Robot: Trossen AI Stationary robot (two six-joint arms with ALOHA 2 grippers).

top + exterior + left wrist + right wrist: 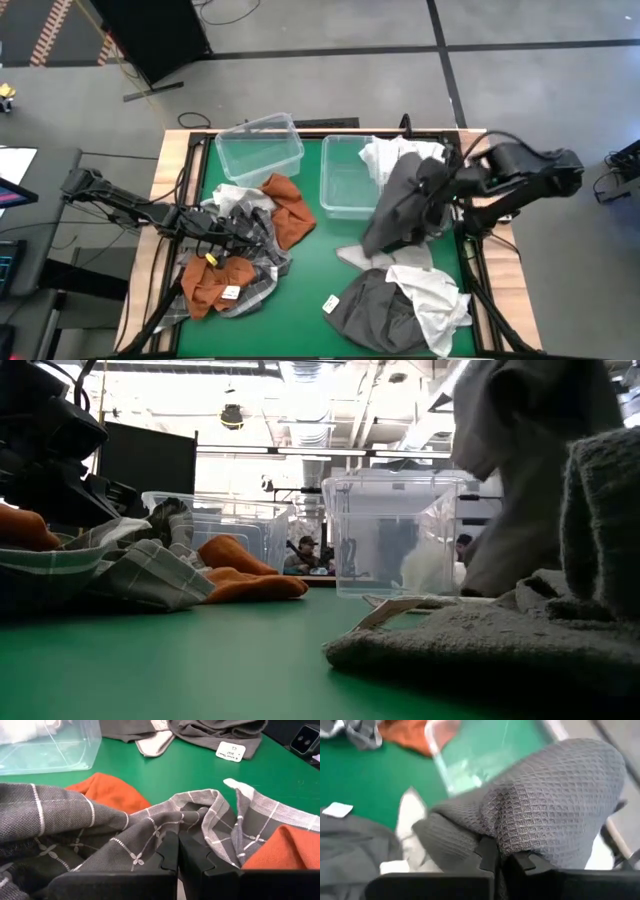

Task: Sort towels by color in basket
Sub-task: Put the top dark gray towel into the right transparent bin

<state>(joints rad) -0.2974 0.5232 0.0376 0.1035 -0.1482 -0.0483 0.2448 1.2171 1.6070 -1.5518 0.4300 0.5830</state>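
Right claw (501, 862) clamped on the dark grey towel (400, 205), lifted, hanging over the edge of the right clear bin (345, 180). Left claw (178, 852) closed, pressed into the grey checked towel (100, 835) on the table's (320, 255) left pile.

A lab or workshop hall: bare grey floor (330, 90) with cables, exposed ceiling lights (232, 415), and people (305, 552) seated beyond the green counter (330, 250).
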